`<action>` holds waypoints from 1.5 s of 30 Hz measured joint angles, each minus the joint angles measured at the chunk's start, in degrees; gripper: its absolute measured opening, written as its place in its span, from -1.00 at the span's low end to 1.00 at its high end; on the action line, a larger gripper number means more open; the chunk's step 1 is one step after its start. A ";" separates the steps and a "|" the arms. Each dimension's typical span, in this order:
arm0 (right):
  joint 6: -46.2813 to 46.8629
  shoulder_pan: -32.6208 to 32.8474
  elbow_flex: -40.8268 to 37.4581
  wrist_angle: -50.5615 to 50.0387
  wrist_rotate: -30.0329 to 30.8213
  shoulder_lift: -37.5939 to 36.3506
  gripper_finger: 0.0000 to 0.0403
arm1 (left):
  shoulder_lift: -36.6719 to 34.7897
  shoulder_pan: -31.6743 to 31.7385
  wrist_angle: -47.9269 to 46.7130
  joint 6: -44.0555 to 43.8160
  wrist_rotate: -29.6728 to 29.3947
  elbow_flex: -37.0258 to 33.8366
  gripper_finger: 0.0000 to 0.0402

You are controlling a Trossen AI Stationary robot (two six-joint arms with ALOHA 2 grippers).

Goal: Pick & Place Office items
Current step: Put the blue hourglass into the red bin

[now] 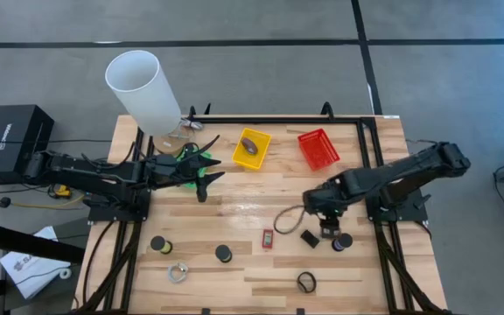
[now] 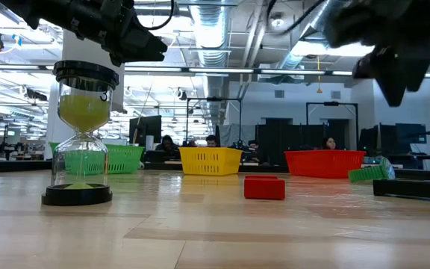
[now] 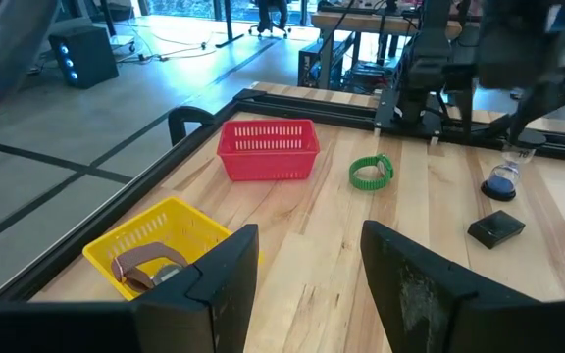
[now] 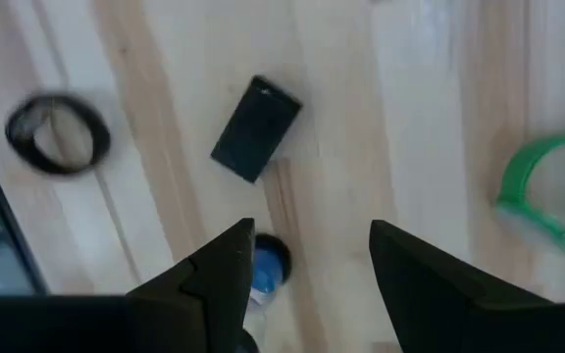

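My left gripper [image 1: 206,171] [image 3: 308,267] is open and empty, above the table just right of the green basket [image 1: 185,157]. My right gripper [image 1: 326,229] [image 4: 309,263] is open and hovers over a small blue-sand hourglass [image 4: 264,265] [image 3: 502,179] that stands on its base. A small black box [image 4: 255,128] [image 1: 310,238], a black ring [image 4: 59,132] [image 1: 306,282] and a green ring [image 4: 545,188] [image 3: 371,173] lie flat nearby. The red rectangle [image 1: 268,239] [image 2: 264,187], two more hourglasses [image 1: 160,245] [image 1: 224,254] and a clear ring [image 1: 178,273] sit on the near half of the table.
A yellow basket [image 1: 252,149] with a brown-strapped watch [image 3: 147,265] inside and a red basket [image 1: 318,149] stand at the far edge. The big white cylinder [image 1: 143,90] stands at the far left corner. A black rail [image 1: 278,118] frames the table's far edge. A loop [image 1: 285,220] of my right gripper's cable sticks out to its left.
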 joint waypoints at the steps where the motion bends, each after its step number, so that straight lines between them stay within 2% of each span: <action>1: -1.40 1.02 0.00 0.01 1.31 -1.13 -0.04 | 0.00 0.00 0.00 0.00 0.00 0.00 -0.12; 7: 0.03 8.52 0.00 2.73 11.06 -10.18 -0.05 | 0.00 -0.01 0.00 0.00 0.00 0.00 -0.12; 13: 6.51 18.32 0.00 3.33 26.87 -18.47 -0.05 | 0.00 -0.01 0.00 -0.02 0.01 0.00 -0.12; 17: 9.00 23.80 -3.94 7.65 31.91 -22.86 -0.08 | 0.00 0.00 0.00 -0.40 0.01 0.00 -0.12; 22: 10.45 26.69 -15.03 17.76 32.60 -29.09 -0.13 | 0.01 -0.01 0.00 -1.72 0.02 0.00 -0.12; 26: 12.18 26.92 -20.94 19.00 33.34 -34.01 -0.17 | 0.00 -0.02 0.00 -1.73 0.02 0.00 -0.12; 31: 12.17 26.19 -27.34 27.59 32.83 -38.30 -0.22 | 0.02 0.00 0.00 -1.75 0.02 0.00 -0.12; 35: 12.16 26.05 -29.65 29.30 32.23 -38.43 -0.25 | 0.01 -0.01 0.05 -1.75 0.02 0.00 -0.12; 45: 11.53 24.52 -29.90 29.56 32.33 -36.97 -0.26 | 0.01 0.00 1.07 -1.31 0.00 0.00 -0.12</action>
